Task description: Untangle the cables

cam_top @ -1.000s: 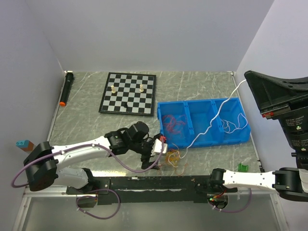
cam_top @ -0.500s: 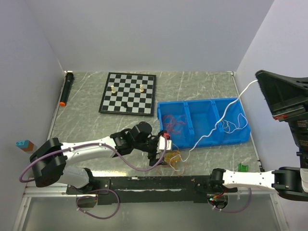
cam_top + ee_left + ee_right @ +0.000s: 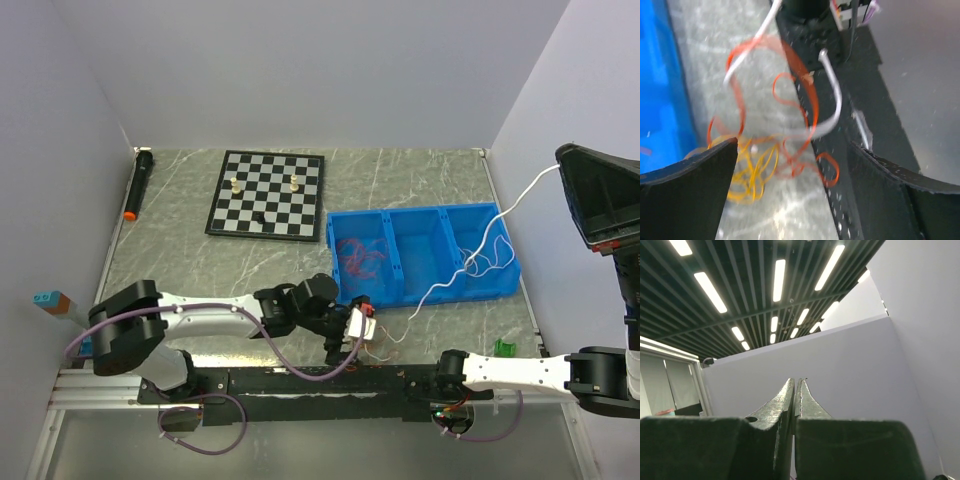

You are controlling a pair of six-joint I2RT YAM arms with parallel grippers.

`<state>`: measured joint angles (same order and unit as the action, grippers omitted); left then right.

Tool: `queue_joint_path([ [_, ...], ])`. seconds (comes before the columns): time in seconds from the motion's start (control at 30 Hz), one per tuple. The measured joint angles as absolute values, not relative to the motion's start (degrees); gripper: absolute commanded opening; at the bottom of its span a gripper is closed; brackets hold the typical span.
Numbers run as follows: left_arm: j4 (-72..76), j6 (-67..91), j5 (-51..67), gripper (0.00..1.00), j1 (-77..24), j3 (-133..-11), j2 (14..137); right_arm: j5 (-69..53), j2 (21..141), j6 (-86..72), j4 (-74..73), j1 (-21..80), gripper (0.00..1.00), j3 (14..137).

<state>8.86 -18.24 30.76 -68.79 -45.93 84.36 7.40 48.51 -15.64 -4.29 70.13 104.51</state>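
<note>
The left gripper hangs just in front of the blue bin's left end. Its jaws are spread wide over a loose tangle of red cables and yellow cables on the table. A white cable runs from that tangle across the bin and up to the right gripper, which is pinched tight on it high to the bin's right.
</note>
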Motion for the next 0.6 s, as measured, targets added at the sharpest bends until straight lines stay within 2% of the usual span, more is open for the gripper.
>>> queue_joint_path([
  [0.1,10.9,-17.6,30.5,0.74,-69.9,-47.1,86.3,6.9,48.5,-15.8,-3.9,70.1,0.00,104.5],
  [0.17,11.7,-17.3,30.0,0.49,-69.9,-47.4,86.9,6.8,48.5,-16.0,-3.8,70.1,0.00,104.5],
  [0.23,11.7,-17.3,29.6,0.35,-69.8,-47.4,86.9,6.7,48.5,-16.1,-3.9,70.1,0.00,104.5],
  [0.43,11.7,-19.0,28.0,0.33,-69.8,-46.4,86.5,6.8,48.3,-16.0,-3.9,70.1,0.00,104.6],
  [0.5,11.6,-19.4,27.5,0.28,-69.8,-45.5,86.1,6.8,48.3,-16.0,-4.0,70.1,0.00,104.7],
  [0.53,11.5,-19.7,27.3,0.24,-69.8,-45.1,86.0,6.8,48.3,-15.9,-4.1,70.1,0.00,104.8],
  [0.6,11.4,-20.3,27.0,0.01,-69.8,-44.6,85.8,6.8,48.3,-15.6,-4.4,70.1,0.00,105.2],
])
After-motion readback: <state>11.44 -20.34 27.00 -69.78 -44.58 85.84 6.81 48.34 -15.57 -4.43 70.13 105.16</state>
